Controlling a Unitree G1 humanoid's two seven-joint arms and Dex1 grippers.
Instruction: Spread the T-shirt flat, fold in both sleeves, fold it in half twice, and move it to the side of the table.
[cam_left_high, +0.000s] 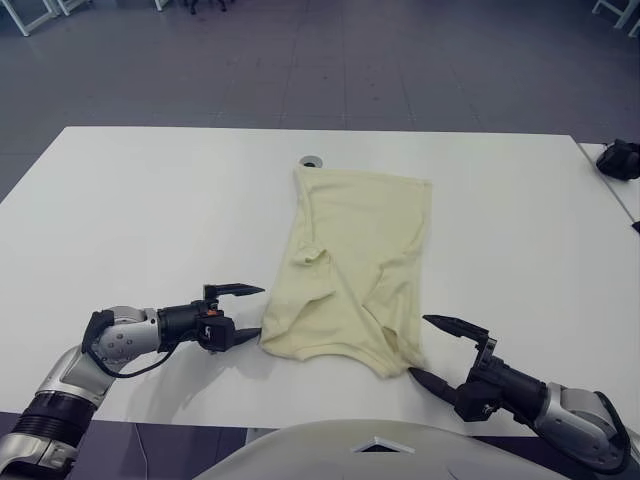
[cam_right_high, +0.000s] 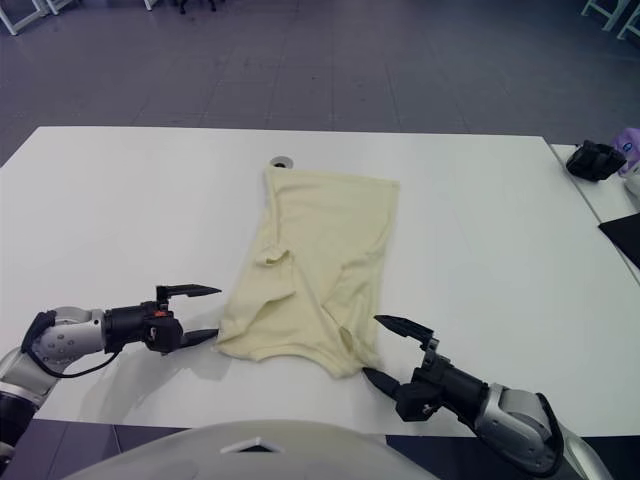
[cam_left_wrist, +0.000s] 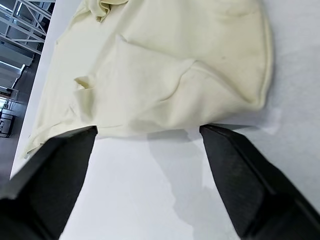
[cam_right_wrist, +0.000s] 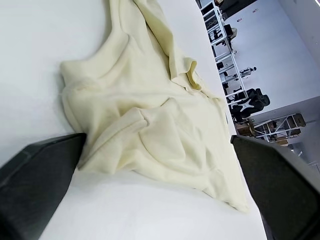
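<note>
The pale yellow cotton T-shirt (cam_left_high: 350, 270) lies mostly flat, with some wrinkles, on the white surface (cam_left_high: 150, 200). It stretches away from both sets of fingers, with its neck end just ahead of their tips. The left fingers (cam_left_high: 238, 290) are spread wide and hold nothing. One tip sits low, just beside the neck end's corner, and the other is raised, so the cloth edge lies straight ahead of the gap. The right fingers (cam_left_high: 455, 325) are likewise wide apart and empty, and the bunched opposite corner lies just off the lower tip. To my eye they flank the neck end this way so each can pinch a corner and fold the shirt in half. The spreading is already done, and the sleeves are folded in over the body. Past the shirt's far end, well away from both sets of fingers, a small grey ring (cam_left_high: 311, 160) sits in the surface.
</note>
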